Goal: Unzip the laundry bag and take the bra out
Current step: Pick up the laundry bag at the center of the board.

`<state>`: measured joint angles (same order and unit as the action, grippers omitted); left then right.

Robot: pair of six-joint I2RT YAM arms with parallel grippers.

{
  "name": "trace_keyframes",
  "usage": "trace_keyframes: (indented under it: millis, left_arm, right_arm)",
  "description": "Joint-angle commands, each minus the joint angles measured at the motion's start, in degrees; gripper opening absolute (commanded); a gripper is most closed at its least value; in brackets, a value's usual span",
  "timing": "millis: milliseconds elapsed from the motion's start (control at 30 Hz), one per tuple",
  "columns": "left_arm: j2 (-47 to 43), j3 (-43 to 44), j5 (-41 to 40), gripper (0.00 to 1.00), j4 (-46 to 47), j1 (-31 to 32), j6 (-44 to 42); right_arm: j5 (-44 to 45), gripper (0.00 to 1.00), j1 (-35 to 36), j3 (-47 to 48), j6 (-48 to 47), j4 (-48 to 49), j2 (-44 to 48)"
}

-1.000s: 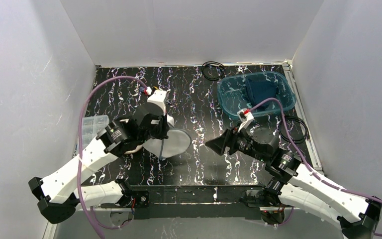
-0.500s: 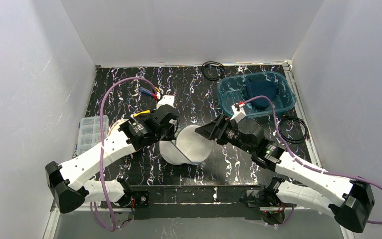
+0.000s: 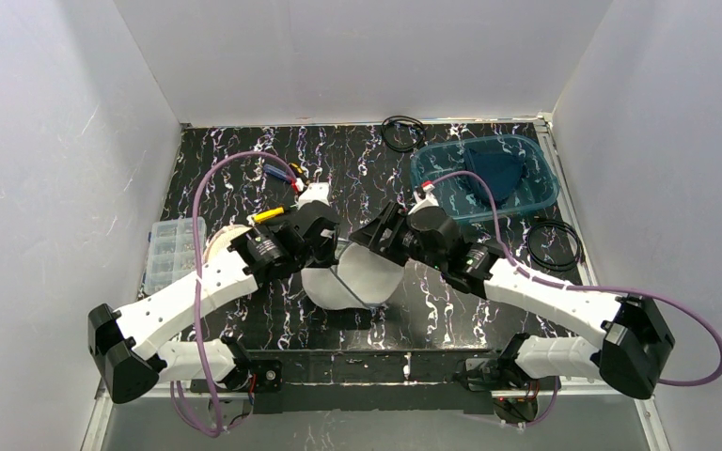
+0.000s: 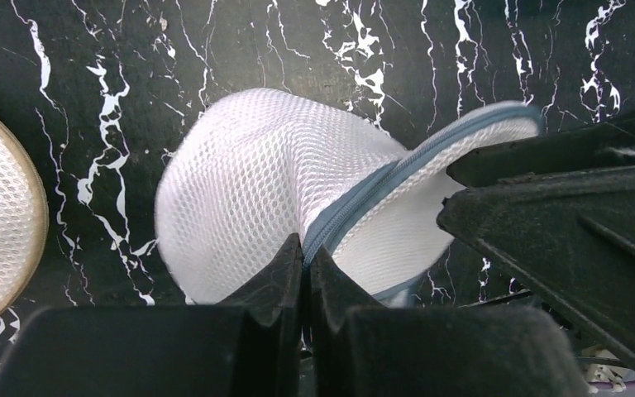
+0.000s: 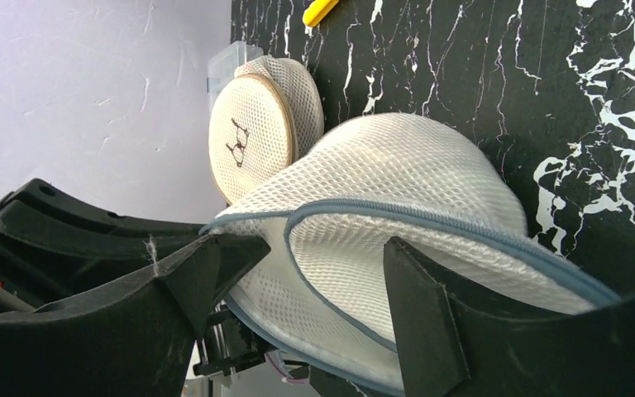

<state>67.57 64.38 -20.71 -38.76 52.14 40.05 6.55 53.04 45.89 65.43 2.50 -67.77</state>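
Note:
The laundry bag [image 3: 357, 282] is a white mesh dome with a blue-grey zipper edge, held up by my left gripper over the table's near middle. My left gripper [image 3: 332, 252] is at its left rim. In the left wrist view the gripper [image 4: 306, 248] is shut on the zipper tape of the bag [image 4: 240, 182]. My right gripper [image 3: 365, 240] meets the bag from the right. In the right wrist view it [image 5: 322, 252] stands open, its jaws straddling the bag's [image 5: 397, 174] parted zipper edges. I cannot make out the bra; the bag's inside is hidden.
A round white mesh piece with a tan rim [image 3: 221, 246] lies left of the bag, beside a clear compartment box [image 3: 169, 249]. A teal tub [image 3: 536, 202] holding dark blue cloth [image 3: 491, 169] stands at the back right. Black cable coils [image 3: 402, 132] lie at the back and the right edge.
My left gripper has lowered the bag. My right arm has swung left until its open jaws reach the bag.

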Motion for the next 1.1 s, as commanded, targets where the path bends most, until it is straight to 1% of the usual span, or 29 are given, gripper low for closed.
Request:
trace_keyframes:
  millis: [0,200,300,567,767,867,933,967,1067]
  left_arm:
    - [-2.1,-1.5,-0.2,0.00,1.9,0.4,1.2]
    - [-2.5,-2.5,0.6,0.00,3.2,0.5,1.6]
    - [-3.0,-3.0,1.5,0.00,4.2,0.6,2.1]
    - [-3.5,-4.1,3.3,0.00,6.2,0.9,2.4]
    - [-3.3,-4.6,3.5,0.00,6.5,0.9,2.0]
    - [-3.4,-4.8,3.3,0.00,6.6,1.0,2.0]
    - [-3.8,-4.9,3.2,0.00,6.7,0.9,2.0]
    - [-3.9,-4.9,3.2,0.00,6.8,1.0,1.9]
    - [-4.6,-5.0,3.1,0.00,6.7,0.9,1.8]
  right_arm:
    - [1.9,0.78,1.1,3.5,0.6,-2.1,-1.7]
    - [2.9,0.74,1.4,2.7,1.8,-2.4,-3.1]
    - [4.2,0.74,1.4,3.0,2.1,-4.1,-4.9]
    - [3.7,0.74,2.3,5.8,1.6,-3.4,-9.5]
    - [3.1,0.80,4.8,9.1,-1.7,-4.4,-11.9]
    - [2.9,0.80,5.8,9.1,-3.0,-3.9,-12.3]
    - [2.1,0.75,5.9,9.5,-3.8,-4.5,-13.6]
    - [1.9,0.71,6.0,9.4,-4.0,-4.6,-14.0]
    - [2.4,0.49,6.0,8.6,-4.4,-4.7,-14.5]
